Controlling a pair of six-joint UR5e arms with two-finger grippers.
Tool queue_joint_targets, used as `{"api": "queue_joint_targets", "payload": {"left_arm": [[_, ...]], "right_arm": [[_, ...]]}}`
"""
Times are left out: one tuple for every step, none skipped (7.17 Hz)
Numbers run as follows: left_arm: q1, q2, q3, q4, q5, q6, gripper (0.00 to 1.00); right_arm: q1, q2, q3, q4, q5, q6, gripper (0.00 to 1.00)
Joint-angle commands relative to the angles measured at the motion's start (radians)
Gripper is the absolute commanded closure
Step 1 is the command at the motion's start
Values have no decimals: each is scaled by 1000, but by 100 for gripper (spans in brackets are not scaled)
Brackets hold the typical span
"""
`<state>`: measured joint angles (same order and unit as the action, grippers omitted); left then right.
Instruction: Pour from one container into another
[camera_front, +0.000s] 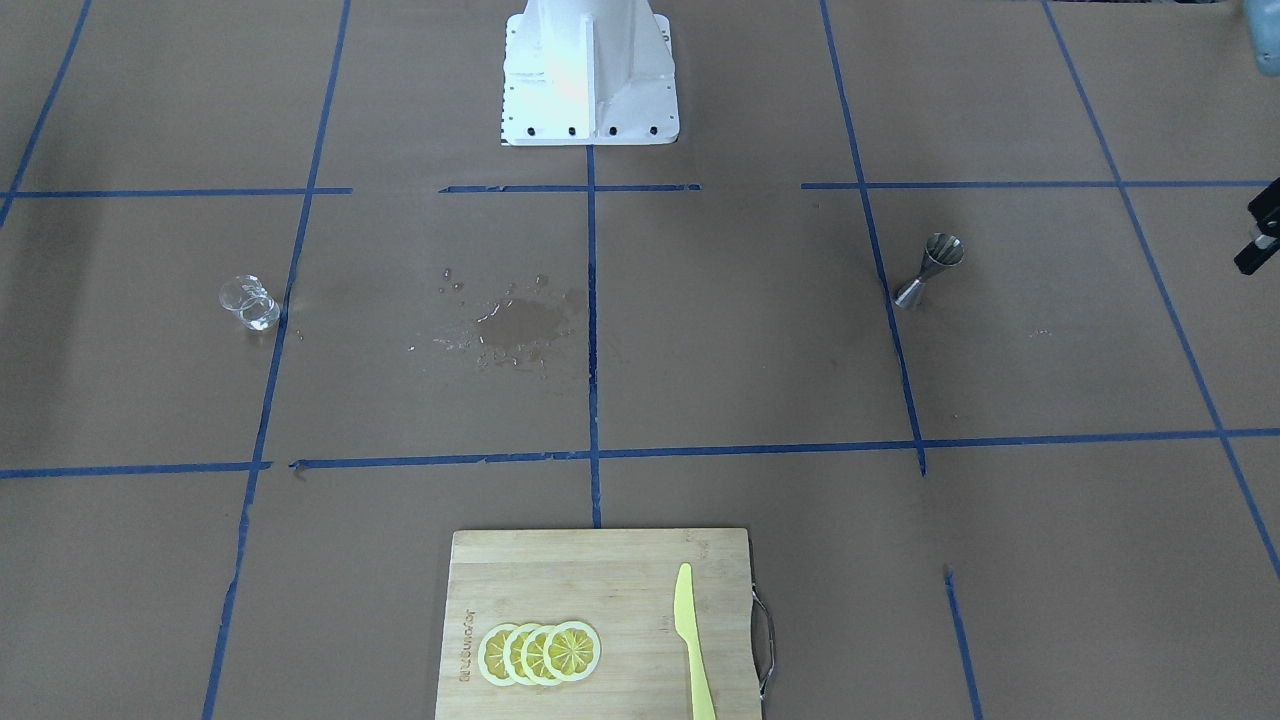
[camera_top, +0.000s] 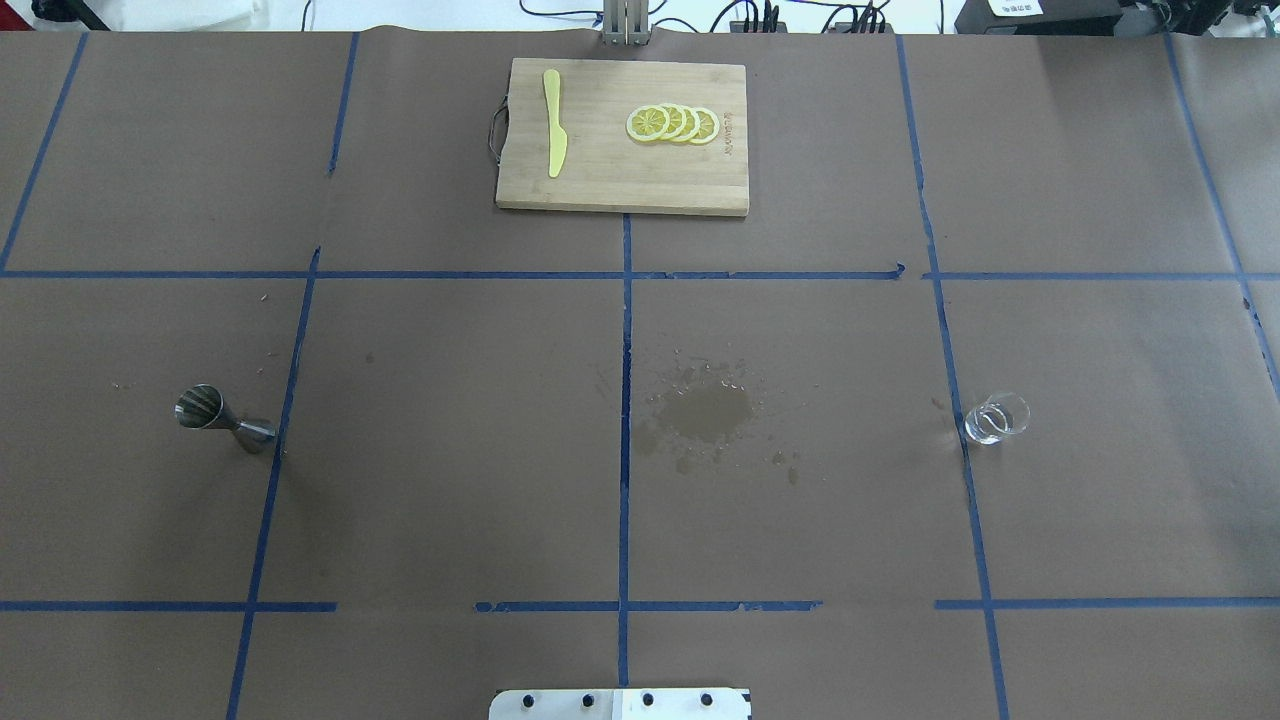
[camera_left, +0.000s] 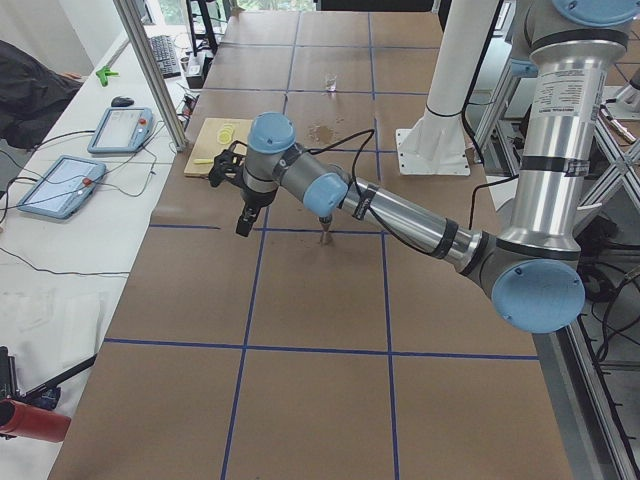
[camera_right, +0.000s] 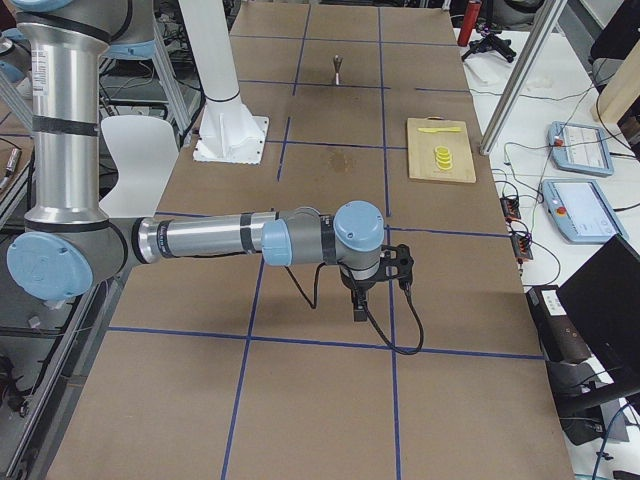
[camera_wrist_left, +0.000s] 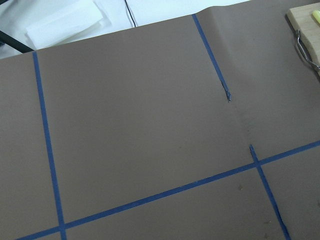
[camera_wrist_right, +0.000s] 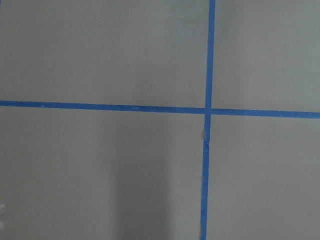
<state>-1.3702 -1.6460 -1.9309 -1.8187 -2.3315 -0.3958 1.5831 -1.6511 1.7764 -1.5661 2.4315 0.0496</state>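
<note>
roughly: the glass cup (camera_top: 996, 418) stands upright on the robot's right side of the table, just beside a blue tape line, with nothing gripping it. whether it holds any liquid i cannot tell; it reads clear all through. the steel jigger (camera_top: 225, 420) stands upright well apart on the left side, its foot at another tape line. between them a wet patch (camera_top: 705, 412) with scattered droplets darkens the paper.

the left gripper (camera_left: 243, 222) hangs above the table near the jigger and holds nothing. the right gripper (camera_right: 358, 310) hangs over bare paper and holds nothing. how wide either stands i cannot tell from these side views.

risks, as judged:
- smooth glass could slip or twist in a two-finger pinch.
- the jigger's mouth is small and its stance narrow. an off-centre pour misses, and a nudge from glass or finger tips it.
- a long carry across the table gives time to slosh.
- damp paper may let a foot slide.

the cutting board (camera_top: 620, 180) with lemon slices (camera_top: 673, 124) and knife (camera_top: 553, 135) lies far off, no hazard.
</note>
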Motion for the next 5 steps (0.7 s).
{"api": "queue_joint_targets", "payload": {"left_arm": [[119,49,-133,-11,87,-218,0],[207,86,-190,-14,210,-289,0],[223,100,-218,-16,227,-296,0],[255,153,-273,-54,233,-361,0],[284,290,-293,-268,272,-417,0]], "right_arm": [[-9,-30,11,11,-3,83,0],[-34,-33,30,55,-8,158,0],[-40,-62,32,92,-5,161,0],[-49,-100,34,168,-2,164,0],[-66,-125,56,197,-2,167,0]]}}
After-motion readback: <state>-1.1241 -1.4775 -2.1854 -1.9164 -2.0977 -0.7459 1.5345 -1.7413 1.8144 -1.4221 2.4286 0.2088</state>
